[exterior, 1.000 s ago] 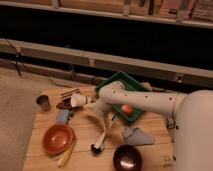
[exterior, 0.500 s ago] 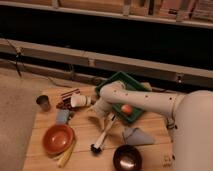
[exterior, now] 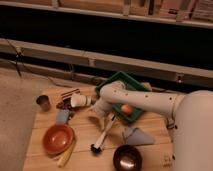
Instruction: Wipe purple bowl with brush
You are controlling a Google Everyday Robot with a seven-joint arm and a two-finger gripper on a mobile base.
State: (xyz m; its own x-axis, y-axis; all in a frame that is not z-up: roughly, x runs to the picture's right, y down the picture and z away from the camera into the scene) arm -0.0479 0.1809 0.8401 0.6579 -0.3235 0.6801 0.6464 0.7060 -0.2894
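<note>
the end effector (exterior: 105, 114) hung over the middle of the worktop (exterior: 85, 131), open above the upper end of the brush (exterior: 103, 135), whose black head lay toward the front edge. the purple bowl (exterior: 127, 157) sat at the front edge, toward the right corner, just beside the bristles but apart from them. once the brush was gripped, the risk was the low head striking the bowl's rim from the side and shoving it off the front edge, or the slim handle twisting in the grasp. a sweep leftward could reach the orange bowl (exterior: 57, 138) instead.
</note>
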